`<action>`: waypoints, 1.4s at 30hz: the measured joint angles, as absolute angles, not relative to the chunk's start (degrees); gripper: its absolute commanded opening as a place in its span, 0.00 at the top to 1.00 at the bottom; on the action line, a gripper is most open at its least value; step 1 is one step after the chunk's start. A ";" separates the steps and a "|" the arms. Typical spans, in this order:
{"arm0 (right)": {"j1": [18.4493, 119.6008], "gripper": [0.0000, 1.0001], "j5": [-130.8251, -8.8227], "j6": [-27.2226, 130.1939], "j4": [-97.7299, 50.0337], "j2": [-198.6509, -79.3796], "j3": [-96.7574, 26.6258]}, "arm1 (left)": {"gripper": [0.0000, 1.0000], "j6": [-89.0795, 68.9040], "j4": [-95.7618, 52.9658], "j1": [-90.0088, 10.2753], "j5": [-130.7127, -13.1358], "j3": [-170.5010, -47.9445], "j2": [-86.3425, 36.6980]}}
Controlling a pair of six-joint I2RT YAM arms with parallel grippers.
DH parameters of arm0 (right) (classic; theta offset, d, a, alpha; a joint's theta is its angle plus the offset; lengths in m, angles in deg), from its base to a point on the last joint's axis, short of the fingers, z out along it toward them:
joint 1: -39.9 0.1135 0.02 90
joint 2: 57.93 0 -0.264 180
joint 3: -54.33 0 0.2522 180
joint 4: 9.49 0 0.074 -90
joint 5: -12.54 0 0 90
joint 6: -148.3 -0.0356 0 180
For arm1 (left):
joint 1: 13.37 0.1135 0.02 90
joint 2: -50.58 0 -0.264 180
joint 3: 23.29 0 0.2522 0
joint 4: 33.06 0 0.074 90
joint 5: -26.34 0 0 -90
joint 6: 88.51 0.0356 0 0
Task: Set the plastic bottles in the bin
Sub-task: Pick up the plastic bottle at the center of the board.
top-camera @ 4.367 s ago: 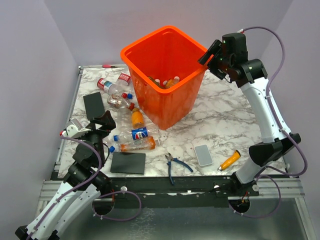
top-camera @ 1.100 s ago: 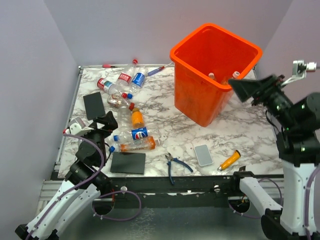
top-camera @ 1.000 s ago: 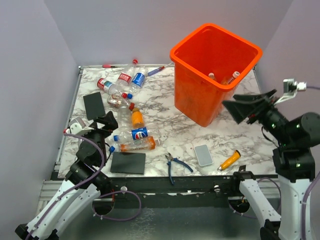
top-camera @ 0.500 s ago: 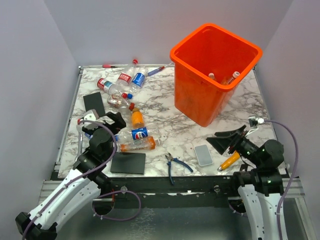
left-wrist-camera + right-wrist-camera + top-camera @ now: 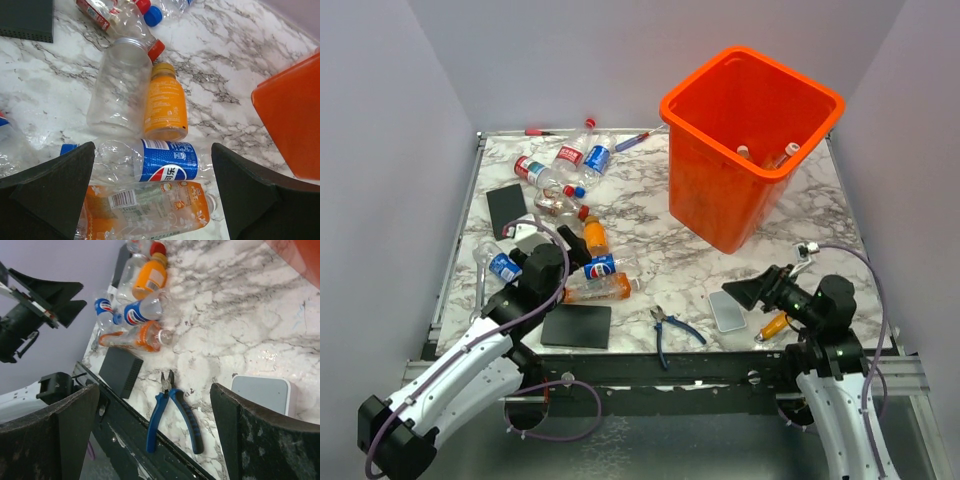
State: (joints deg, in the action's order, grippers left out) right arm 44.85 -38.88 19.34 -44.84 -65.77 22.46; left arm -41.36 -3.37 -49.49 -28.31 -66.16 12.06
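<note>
The left gripper (image 5: pixel 558 262) hangs low with its fingers spread wide and nothing between them, over the cluster of plastic bottles (image 5: pixel 582 250) at the left of the top view. In the left wrist view a blue-labelled bottle (image 5: pixel 165 160) lies on its side straight between the two fingers. A crushed orange-labelled bottle (image 5: pixel 150 210) lies just below it in the frame, touching it. Above it, an orange bottle (image 5: pixel 165 105) and a clear wide-mouthed bottle (image 5: pixel 120 90) lie side by side. More bottles are scattered toward the upper left of the marble counter (image 5: pixel 650 215).

The right gripper (image 5: pixel 757 287), also spread wide and empty, hovers at the lower right well above a white box (image 5: pixel 728 312), near an orange marker-like tool (image 5: pixel 777 324). It is well apart from the bottles. Blue-handled pliers (image 5: pixel 172 415) lie between its fingers in the right wrist view.

The orange bin (image 5: pixel 715 205) stands upright at the upper right of the top view, far from both grippers, with a few bottle caps showing inside.
</note>
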 measured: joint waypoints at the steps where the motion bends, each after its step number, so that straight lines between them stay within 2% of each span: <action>1: 45.55 0.06 -39.51 19.38 -44.22 -67.65 22.94 | 0.01 -41.07 -2.65 -49.49 -28.94 -66.68 11.14; 7: 47.10 0.06 -42.09 19.78 -38.04 -83.26 23.16 | 0.01 -33.10 1.59 -49.66 -37.88 -75.73 0.00; 12: 47.10 0.05 -40.54 19.36 -31.18 -87.63 22.72 | 0.01 -24.94 6.29 -54.01 -42.65 -80.87 -7.35; 17: 47.32 0.05 -37.48 20.70 -30.37 -87.65 21.08 | 0.01 -20.59 9.87 -61.68 -43.08 -82.48 -9.14; 27: 48.15 0.05 -36.63 22.27 -32.53 -87.65 20.91 | 0.01 -19.63 11.45 -68.68 -40.64 -83.93 -19.57; 38: 48.17 0.04 -36.63 23.38 -35.81 -83.45 21.06 | 0.01 -24.31 10.18 -69.64 -30.39 -83.93 -30.21; 42: 48.21 0.04 -36.54 23.47 -37.06 -82.82 21.06 | 0.07 -25.10 9.07 -69.57 -29.34 -83.93 -35.52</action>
State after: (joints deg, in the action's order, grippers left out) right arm 48.21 -36.54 23.47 -37.06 -82.82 21.06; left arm -25.10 9.07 -69.57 -29.34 -83.93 -35.52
